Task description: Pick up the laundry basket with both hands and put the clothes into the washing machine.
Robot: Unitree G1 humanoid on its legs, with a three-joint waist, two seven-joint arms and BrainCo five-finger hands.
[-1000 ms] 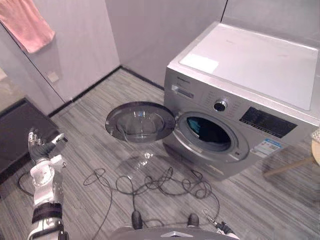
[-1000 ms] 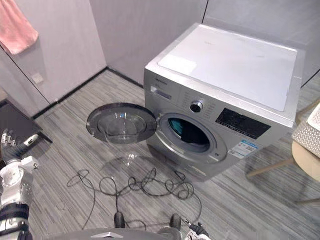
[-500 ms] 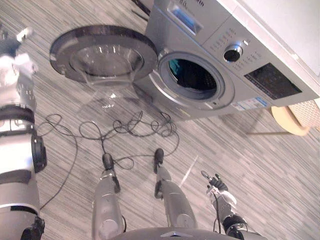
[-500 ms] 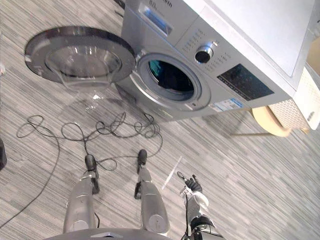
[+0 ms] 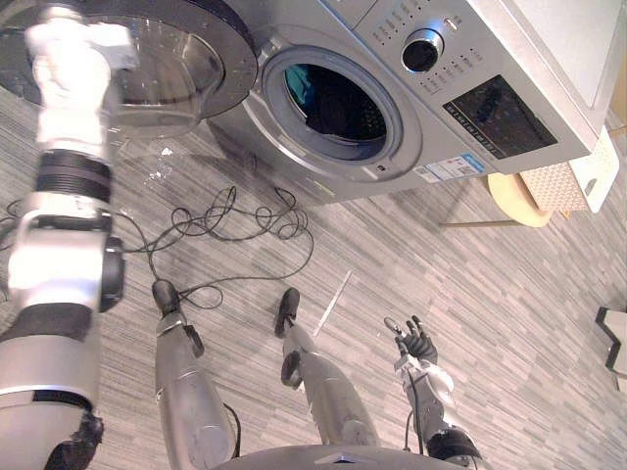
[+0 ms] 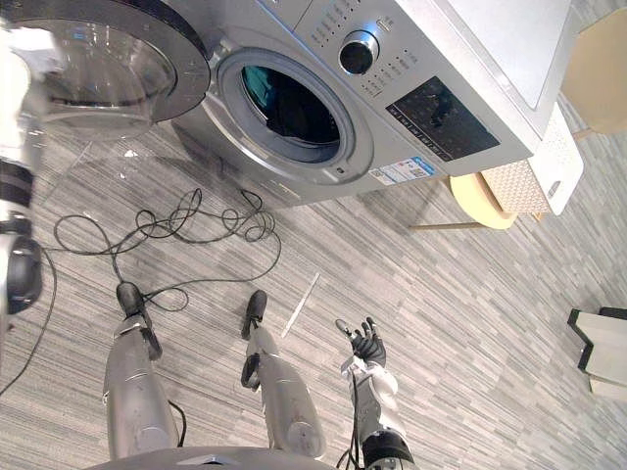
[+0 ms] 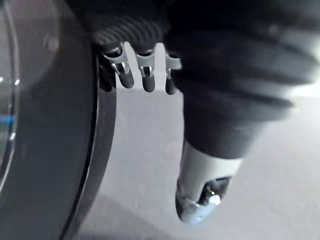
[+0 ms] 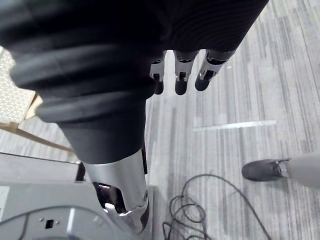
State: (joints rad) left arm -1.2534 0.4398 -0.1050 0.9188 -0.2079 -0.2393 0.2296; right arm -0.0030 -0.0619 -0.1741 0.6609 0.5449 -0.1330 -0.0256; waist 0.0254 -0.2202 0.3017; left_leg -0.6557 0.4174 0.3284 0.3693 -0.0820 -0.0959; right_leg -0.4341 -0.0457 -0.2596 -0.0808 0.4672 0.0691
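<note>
The right hand (image 5: 417,345) hangs low on the near right, above the striped grey floor (image 5: 509,323). Its fingers (image 8: 181,75) are straight and a little apart, the thumb is out to one side, and it holds nothing. Just left of it and slightly farther away, a thin white strip (image 5: 332,297) lies on the floor.

On the left, the left arm is raised, with the left hand (image 7: 200,175) up in front of the open door (image 5: 214,41) of the washing machine (image 5: 323,166). In its wrist view the fingers (image 7: 145,76) are straight and apart, the thumb stands clear, and nothing is held. The fingertips are close beside the door's dark rim, but I cannot tell if they touch it.

The door is swung out to the left of the round opening (image 5: 338,106), glass bowl facing me. Inside the drum a teal piece of clothing (image 5: 302,86) shows at the left edge, next to something darker. Right of the opening are a silver knob (image 5: 423,49) and a dark display panel (image 5: 500,116).

The laundry basket (image 5: 560,182), white with small holes, sits on a pale wooden stool (image 5: 509,203) just right of the machine, well apart from both hands. I cannot tell what is in it. At the far right edge a white and dark object (image 5: 612,341) rests on the floor; I cannot tell what it is.
</note>
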